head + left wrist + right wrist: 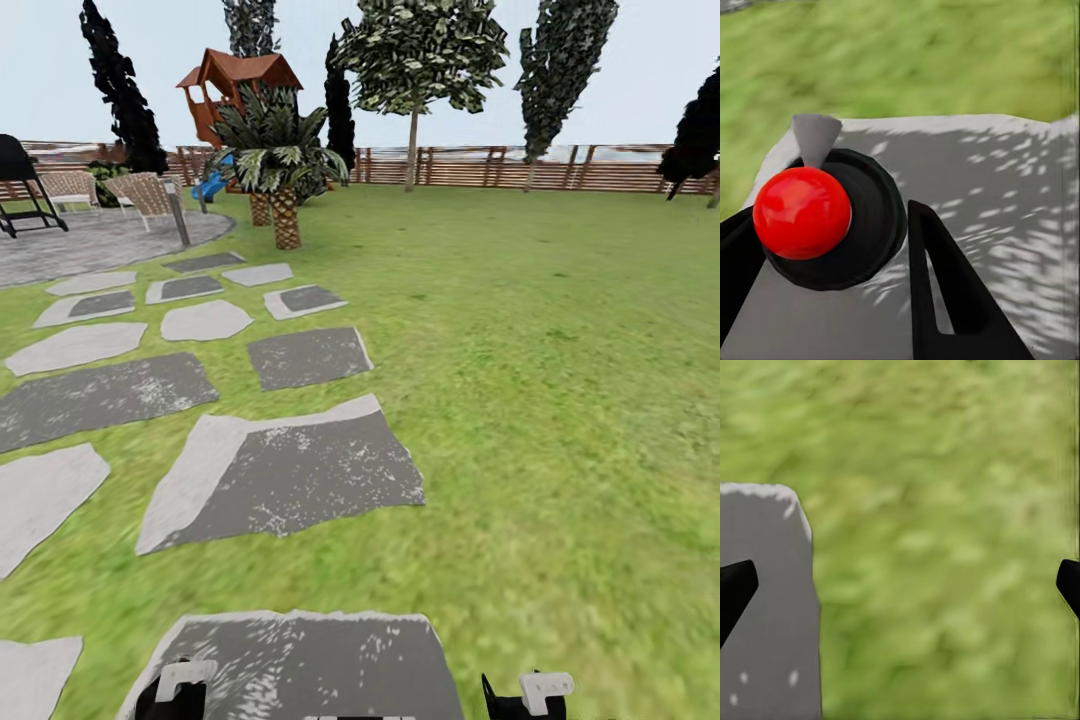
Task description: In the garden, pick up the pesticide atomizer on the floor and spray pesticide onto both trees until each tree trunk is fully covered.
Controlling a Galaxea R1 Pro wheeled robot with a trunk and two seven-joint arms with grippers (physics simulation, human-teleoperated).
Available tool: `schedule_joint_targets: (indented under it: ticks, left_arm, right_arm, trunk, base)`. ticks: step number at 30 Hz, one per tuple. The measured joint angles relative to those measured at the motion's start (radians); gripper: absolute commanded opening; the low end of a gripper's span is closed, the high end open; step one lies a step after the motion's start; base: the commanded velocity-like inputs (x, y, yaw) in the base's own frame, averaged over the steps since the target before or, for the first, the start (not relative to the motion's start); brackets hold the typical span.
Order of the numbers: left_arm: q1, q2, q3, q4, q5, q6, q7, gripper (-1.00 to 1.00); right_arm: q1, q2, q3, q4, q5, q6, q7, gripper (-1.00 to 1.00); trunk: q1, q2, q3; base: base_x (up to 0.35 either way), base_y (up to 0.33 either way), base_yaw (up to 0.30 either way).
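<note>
The pesticide atomizer (pixel 802 214), a dark round body with a red ball top, sits between the black fingers of my left gripper (pixel 829 214), which is shut on it above a grey slab (pixel 1005 195). In the head view the left gripper (pixel 180 690) is at the bottom edge over a slab, and the right gripper (pixel 530 695) is at the bottom right over grass. The right gripper (pixel 900 585) is open, with nothing between its fingers and lawn beneath. Trees and their trunks are in view ahead.
Grey stepping slabs (pixel 290 470) run ahead and to the left over the lawn. A scaly palm (pixel 283 165), a play tower (pixel 235 85), chairs (pixel 145 195) and a paved patio (pixel 90 245) stand far left. The slat fence (pixel 520 168) closes the back, with a thin-trunked tree (pixel 413 60) and dark cypresses.
</note>
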Motion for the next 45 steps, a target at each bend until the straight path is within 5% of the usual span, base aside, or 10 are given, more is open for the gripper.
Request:
schedule_joint_targets:
  ticks: [40, 45]
  left_arm:
    - [0.001, 0.001, 0.000, 0.001, 0.000, -0.003, -0.001, -1.00]
    - [0.001, 0.001, 0.000, 0.000, 0.000, -0.004, -0.002, -1.00]
  right_arm:
    - [0.000, 0.000, 0.000, 0.001, -0.028, 0.002, 0.000, 1.00]
    - [0.000, 0.000, 0.000, 0.001, -0.028, 0.002, 0.001, 1.00]
  trunk:
    - [-0.143, 0.260, 0.131]
    - [-0.143, 0.260, 0.134]
  base:
    - [0.000, 0.000, -0.287]
    - [0.000, 0.000, -0.300]
